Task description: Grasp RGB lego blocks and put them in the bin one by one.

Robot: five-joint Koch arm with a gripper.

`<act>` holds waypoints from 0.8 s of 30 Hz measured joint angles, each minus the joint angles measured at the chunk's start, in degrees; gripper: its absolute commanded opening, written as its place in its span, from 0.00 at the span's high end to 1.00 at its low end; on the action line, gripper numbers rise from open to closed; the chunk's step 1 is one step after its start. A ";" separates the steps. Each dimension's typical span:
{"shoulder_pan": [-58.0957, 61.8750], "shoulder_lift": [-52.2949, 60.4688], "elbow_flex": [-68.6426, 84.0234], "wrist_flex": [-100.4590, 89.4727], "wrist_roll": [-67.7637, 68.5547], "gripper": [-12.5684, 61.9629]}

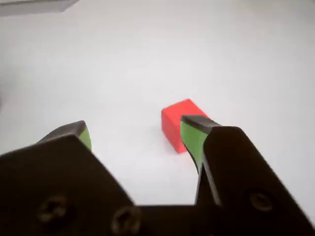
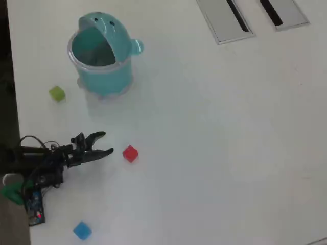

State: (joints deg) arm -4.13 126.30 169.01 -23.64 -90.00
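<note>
A small red block (image 1: 177, 123) (image 2: 130, 153) rests on the white table just beyond my gripper (image 1: 135, 129) (image 2: 104, 143), which is open with nothing between its fingers. In the wrist view the right green-padded fingertip (image 1: 191, 136) overlaps the block's right side; the overhead view shows a small gap between tips and block. The yellow-green block (image 2: 57, 93) lies left of the teal bin (image 2: 102, 76), which stands upright at the upper left. The light blue block (image 2: 82, 230) sits near the bottom edge, below the arm.
Two flat grey plates with black slots (image 2: 227, 20) (image 2: 281, 11) lie at the top right. The table's dark left edge (image 2: 7, 102) runs beside the arm's base and cables (image 2: 28, 199).
</note>
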 measured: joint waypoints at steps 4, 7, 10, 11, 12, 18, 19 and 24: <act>2.72 -8.26 -4.39 0.09 -1.23 0.38; 4.13 -11.78 -5.80 0.09 -2.99 0.38; 6.68 -16.70 -9.49 0.09 -4.92 0.38; 6.94 -17.05 -10.02 0.09 -5.10 0.38; 7.56 -18.11 -11.07 0.09 -5.54 0.38; 10.55 -24.61 -16.44 0.26 -7.56 0.38; 10.72 -25.14 -16.52 0.62 -7.56 0.38; 10.46 -27.60 -16.52 0.97 -7.56 0.38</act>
State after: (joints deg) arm 6.33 98.70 152.49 -22.68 -97.56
